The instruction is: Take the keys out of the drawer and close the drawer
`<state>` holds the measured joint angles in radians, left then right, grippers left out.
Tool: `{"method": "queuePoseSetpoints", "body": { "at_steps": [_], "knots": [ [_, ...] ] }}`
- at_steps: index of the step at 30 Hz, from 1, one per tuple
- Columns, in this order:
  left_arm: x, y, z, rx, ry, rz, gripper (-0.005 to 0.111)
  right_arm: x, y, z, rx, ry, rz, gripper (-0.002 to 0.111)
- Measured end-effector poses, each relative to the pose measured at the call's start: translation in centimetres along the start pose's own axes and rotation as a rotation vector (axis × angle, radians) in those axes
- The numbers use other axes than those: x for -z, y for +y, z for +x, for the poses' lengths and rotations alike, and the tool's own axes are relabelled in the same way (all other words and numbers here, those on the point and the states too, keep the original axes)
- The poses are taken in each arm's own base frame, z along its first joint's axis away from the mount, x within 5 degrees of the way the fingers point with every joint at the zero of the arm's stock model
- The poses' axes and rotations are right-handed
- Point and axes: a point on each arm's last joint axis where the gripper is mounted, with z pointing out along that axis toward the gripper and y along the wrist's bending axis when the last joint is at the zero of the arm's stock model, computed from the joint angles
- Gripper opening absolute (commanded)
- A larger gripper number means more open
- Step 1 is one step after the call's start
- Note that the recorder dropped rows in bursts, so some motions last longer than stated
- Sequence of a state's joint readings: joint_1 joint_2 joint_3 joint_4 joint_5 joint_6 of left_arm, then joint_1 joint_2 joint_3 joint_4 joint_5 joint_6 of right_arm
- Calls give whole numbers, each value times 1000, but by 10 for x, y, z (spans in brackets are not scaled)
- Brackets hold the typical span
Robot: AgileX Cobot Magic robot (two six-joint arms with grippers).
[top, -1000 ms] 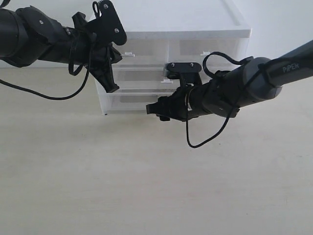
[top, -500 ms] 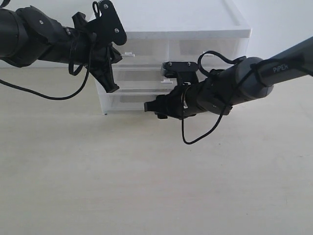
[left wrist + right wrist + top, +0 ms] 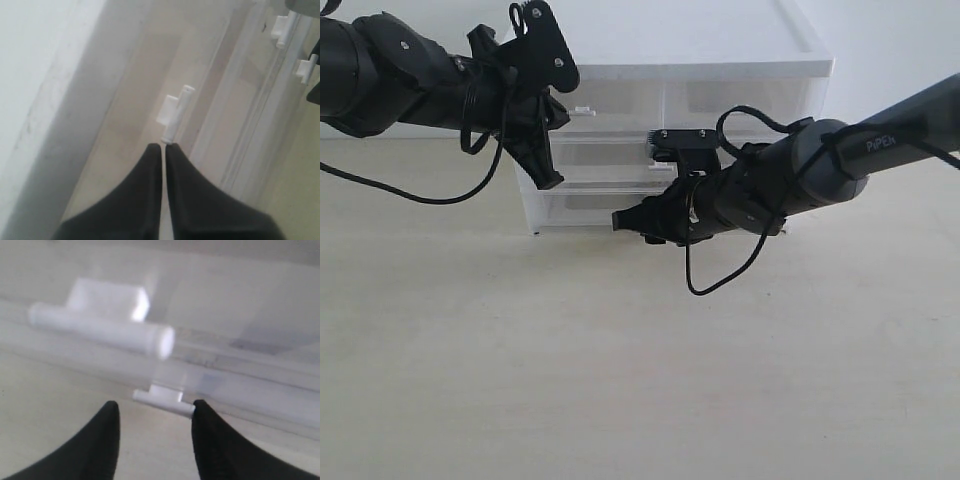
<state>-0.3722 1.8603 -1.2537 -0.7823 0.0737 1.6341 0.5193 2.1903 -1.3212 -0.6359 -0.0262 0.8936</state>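
Note:
The drawer is the lowest wide tier of the translucent white cabinet. Its small white tab handle lies between the fingertips of my right gripper, which is open; one fingertip touches the tab's end. In the exterior view the right gripper sits low in front of that drawer. My left gripper is shut and empty, with its tips just below the handle of an upper half-width drawer; it shows at the cabinet's left front in the exterior view. The keys are hidden.
The middle drawer's handle looms blurred just above the right gripper. Two more handles show in the left wrist view. A pale tabletop spreads in front of the cabinet, and a loose cable hangs under the right arm.
The right arm has edged left and a little closer to the lowest drawer's front. The left arm has stayed put.

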Motion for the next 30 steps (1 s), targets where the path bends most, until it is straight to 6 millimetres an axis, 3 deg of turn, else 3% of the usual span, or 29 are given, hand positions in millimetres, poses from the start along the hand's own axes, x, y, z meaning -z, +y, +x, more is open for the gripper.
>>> {"method": "queuePoseSetpoints", "body": {
  "at_steps": [6,14,18,19,21,30],
  "knots": [
    [0,0,0,0,0,0,4,-1,-1,1,40,11,10,3],
    [0,0,0,0,0,0,4,-1,-3,1,60,14,17,2],
    [0,0,0,0,0,0,4,-1,-3,1,69,14,17,25],
    [0,0,0,0,0,0,4,-1,-3,1,64,11,14,46],
    [0,0,0,0,0,0,4,-1,-2,1,53,5,7,65],
    [-1,0,0,0,2,2,4,1,2,-5,24,54,92,65]
  ]
}}
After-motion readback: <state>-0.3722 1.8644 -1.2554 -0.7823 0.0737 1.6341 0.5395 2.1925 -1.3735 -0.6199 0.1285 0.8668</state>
